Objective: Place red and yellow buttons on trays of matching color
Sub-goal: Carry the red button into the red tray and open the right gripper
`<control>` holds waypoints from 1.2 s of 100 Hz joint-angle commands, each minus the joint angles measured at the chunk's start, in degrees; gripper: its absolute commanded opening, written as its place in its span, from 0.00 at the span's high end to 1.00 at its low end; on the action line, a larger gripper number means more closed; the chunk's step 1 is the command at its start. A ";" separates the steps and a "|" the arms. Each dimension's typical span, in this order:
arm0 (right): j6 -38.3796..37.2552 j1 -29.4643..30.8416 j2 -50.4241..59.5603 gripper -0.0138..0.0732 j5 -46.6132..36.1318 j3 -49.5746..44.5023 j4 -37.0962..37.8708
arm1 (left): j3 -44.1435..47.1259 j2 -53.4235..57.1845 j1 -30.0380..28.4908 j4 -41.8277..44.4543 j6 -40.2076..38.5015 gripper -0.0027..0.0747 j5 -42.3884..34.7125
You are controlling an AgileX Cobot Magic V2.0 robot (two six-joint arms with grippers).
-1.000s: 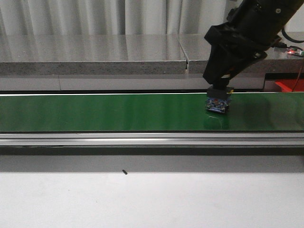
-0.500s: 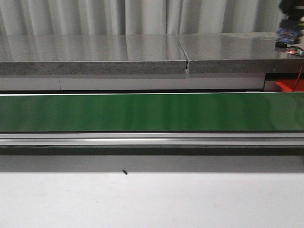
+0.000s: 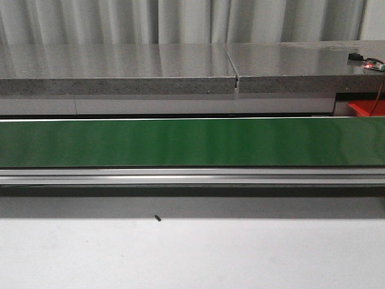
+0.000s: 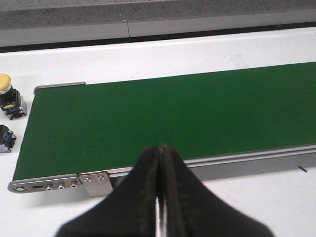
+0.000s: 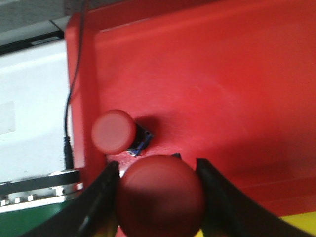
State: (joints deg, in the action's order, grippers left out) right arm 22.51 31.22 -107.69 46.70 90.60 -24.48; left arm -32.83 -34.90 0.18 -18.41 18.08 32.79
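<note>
Jaws of the right gripper (image 5: 159, 197) are clamped on a red button (image 5: 160, 196), whose domed cap fills the gap between the two dark fingers (image 5: 98, 197); in the right wrist view it is held above the floor of the red tray (image 5: 222, 84), near one wall. A second red button (image 5: 114, 131) is seen lying on that tray floor just beside the held one, so at least one red piece is judged to be already sorted, and the held one is judged to be one release away from joining it. A yellow strip at the corner of the same view may be the yellow tray (image 5: 301, 224), but too little is shown for certainty. The left gripper (image 4: 159, 197) is pressed together with nothing between its tips, hovering over the near edge of the green conveyor belt (image 4: 173, 118). Beyond the belt's end, on the white table (image 4: 148, 54), a yellow button (image 4: 7, 91) is still waiting unsorted, and a dark blue object (image 4: 5, 138) beside it is cut off by the frame, so its cap colour cannot be told. In the front view neither arm is visible, the belt is bare, and only a corner of the red tray (image 3: 367, 108) is caught at the edge. Whether the held button touches the tray floor cannot be made out, the view being blurred.
</note>
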 commanded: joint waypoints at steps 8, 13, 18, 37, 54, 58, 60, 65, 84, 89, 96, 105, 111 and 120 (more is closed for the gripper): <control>-0.01 0.61 -1.14 0.62 -6.56 2.07 -1.28 | -1.58 0.07 0.55 -1.26 -0.62 0.99 -4.14; -0.01 0.61 -2.35 0.62 -7.91 2.07 -1.28 | -1.58 0.07 0.55 -1.26 -0.62 0.99 -4.14; -0.01 0.55 -3.43 0.62 -8.95 2.07 -1.62 | -1.58 0.07 0.55 -1.26 -0.62 0.99 -4.14; -0.01 0.55 -7.01 0.62 -11.37 2.07 -2.96 | -1.58 0.07 0.55 -1.26 -0.62 0.99 -4.14; -0.01 0.55 -8.77 0.62 -11.79 2.07 -3.21 | -1.58 0.07 0.55 -1.26 -0.62 0.99 -4.14; -0.01 0.55 -8.93 0.62 -11.81 2.07 -3.35 | -1.58 0.07 0.55 -1.26 -0.62 0.99 -4.14; -0.01 0.55 -9.00 0.61 -11.81 2.07 -3.35 | -1.58 0.07 0.55 -1.26 -0.62 0.99 -4.14; -0.01 0.55 -9.26 0.61 -11.81 2.07 -3.41 | -1.58 0.07 0.55 -1.26 -0.62 0.99 -4.14; -0.01 0.55 -10.13 0.51 -10.85 2.01 -3.41 | -1.58 0.07 0.55 -1.26 -0.62 0.99 -4.14; -0.01 0.55 -10.13 0.45 -10.71 2.01 -3.41 | -1.58 0.07 0.55 -1.26 -0.62 0.99 -4.14; -0.01 0.55 -10.13 0.37 -10.50 2.01 -3.41 | -1.58 0.07 0.55 -1.26 -0.62 0.99 -4.14; -0.01 0.55 -10.13 0.29 -10.14 2.01 -3.41 | -1.58 0.07 0.55 -1.26 -0.62 0.99 -4.14; -0.01 0.55 -10.07 0.26 -9.96 2.01 -3.41 | -1.58 0.07 0.55 -1.26 -0.62 0.99 -4.14; -0.01 0.55 -9.39 0.25 -9.83 2.01 -3.41 | -1.58 0.07 0.55 -1.26 -0.62 0.99 -4.14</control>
State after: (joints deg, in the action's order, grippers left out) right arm 22.46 31.50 -121.19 37.86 91.18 -27.37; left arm -32.83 -34.90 0.18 -18.41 18.08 32.79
